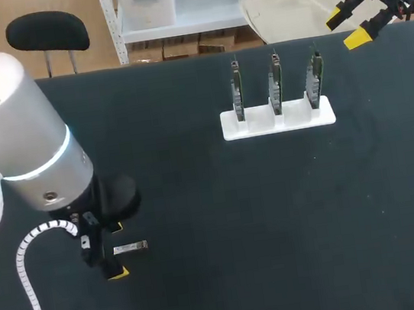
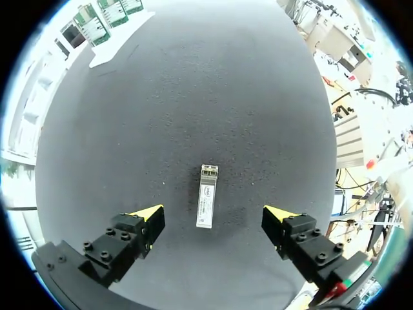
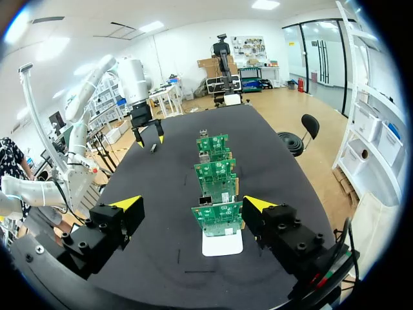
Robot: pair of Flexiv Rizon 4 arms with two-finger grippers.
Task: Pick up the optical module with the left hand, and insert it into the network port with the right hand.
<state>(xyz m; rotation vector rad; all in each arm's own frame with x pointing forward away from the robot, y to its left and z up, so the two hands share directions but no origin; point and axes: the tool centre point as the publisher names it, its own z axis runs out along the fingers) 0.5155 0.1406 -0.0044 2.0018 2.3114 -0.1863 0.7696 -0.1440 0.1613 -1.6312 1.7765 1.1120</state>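
Between the spread fingers of the left end effector [image 2: 213, 218] lies the module [image 2: 206, 196], flat on the dark tabletop [image 2: 213, 97]. Its near end sits level with the yellow tips and the rest points straight ahead, with a clear gap on either side. The step in hand, as I read it, is the pick-up, and it is not yet made: the fingers straddle the module but touch nothing. The next move looks to call for a short drop and a squeeze across the module's narrow sides, kept square so it doesn't skid or twist.

Well ahead of that end effector stands the rack [image 1: 278, 118], a white base holding three green boards [image 1: 275, 80] upright in a row. Past it, over the far edge, the right end effector [image 1: 346, 29] hangs with fingers apart, holding nothing. From its wrist the boards line up just ahead, between its fingers. I can pick out the boards' port cages from here. A handover to the right would have to come before any insertion.
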